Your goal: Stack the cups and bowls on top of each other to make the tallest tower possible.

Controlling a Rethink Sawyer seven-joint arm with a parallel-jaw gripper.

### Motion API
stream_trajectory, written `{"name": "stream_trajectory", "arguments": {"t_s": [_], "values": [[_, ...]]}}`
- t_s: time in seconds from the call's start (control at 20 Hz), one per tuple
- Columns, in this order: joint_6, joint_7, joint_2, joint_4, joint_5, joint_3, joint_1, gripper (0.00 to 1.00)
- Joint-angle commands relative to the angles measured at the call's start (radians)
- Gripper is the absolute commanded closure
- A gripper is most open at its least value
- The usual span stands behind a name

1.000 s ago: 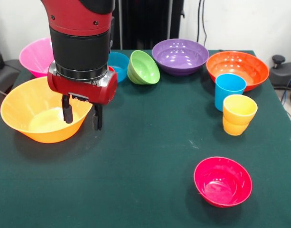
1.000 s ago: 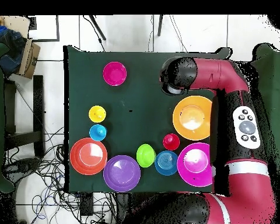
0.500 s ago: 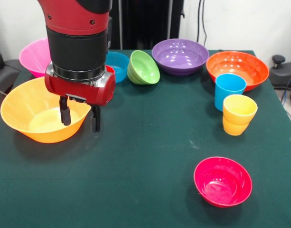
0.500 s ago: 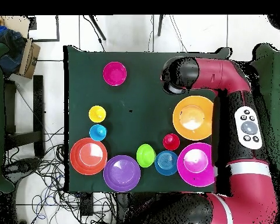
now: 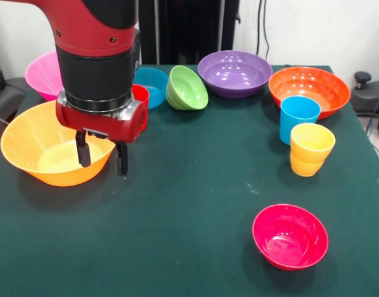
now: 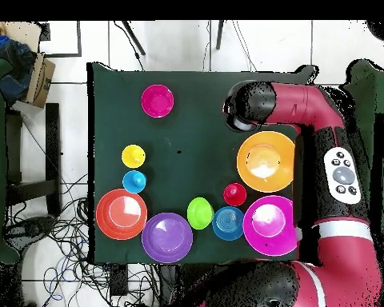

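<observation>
My gripper [image 5: 101, 159] is open at the left of the table. One finger hangs in the air on the near side of the large yellow-orange bowl [image 5: 47, 148] and the other just outside its right rim, with nothing held. Behind the arm a red cup [image 5: 140, 96] partly shows, next to the small blue bowl [image 5: 153, 83] and the tilted green bowl [image 5: 188, 88]. The pink bowl [image 5: 42, 71], purple bowl [image 5: 234, 73] and orange bowl [image 5: 309, 90] line the far edge. A sky-blue cup [image 5: 298, 117] and a yellow cup [image 5: 311, 149] stand at the right. The crimson-pink bowl [image 5: 290, 236] sits near front right. From overhead the arm's wrist [image 6: 245, 110] hides the gripper beside the yellow-orange bowl [image 6: 266, 160].
The arm [image 6: 335, 176] runs along the table's right side in the overhead view. The green tabletop [image 5: 195, 179] lies between the bowl row and the crimson-pink bowl. A black knobbed stand [image 5: 362, 79] sits off the table's right edge.
The gripper has shifted slightly left and lower in the front view, still in the air near the yellow-orange bowl's right rim. It stays open. The bowls and cups have not moved.
</observation>
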Motion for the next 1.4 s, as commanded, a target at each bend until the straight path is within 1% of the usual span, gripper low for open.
{"name": "stream_trajectory", "arguments": {"t_s": [0.05,0.15,0.2,0.5,0.75,0.8,1.25,1.4], "values": [[-0.047,-0.306,0.049,0.09,-0.07,0.075,-0.006,0.0],[-0.06,-0.306,0.045,0.106,-0.071,0.077,-0.013,0.0],[-0.063,-0.301,0.023,0.132,-0.066,0.076,-0.016,0.0],[-0.083,-0.288,0.008,0.159,-0.072,0.075,-0.024,0.0],[-0.059,-0.291,0.018,0.133,-0.074,0.08,-0.018,0.0],[-0.061,-0.289,0.011,0.143,-0.073,0.079,-0.021,0.0],[-0.048,-0.29,0.012,0.14,-0.066,0.088,-0.027,0.0],[-0.047,-0.286,-0.002,0.163,-0.059,0.09,-0.032,0.0]]}}
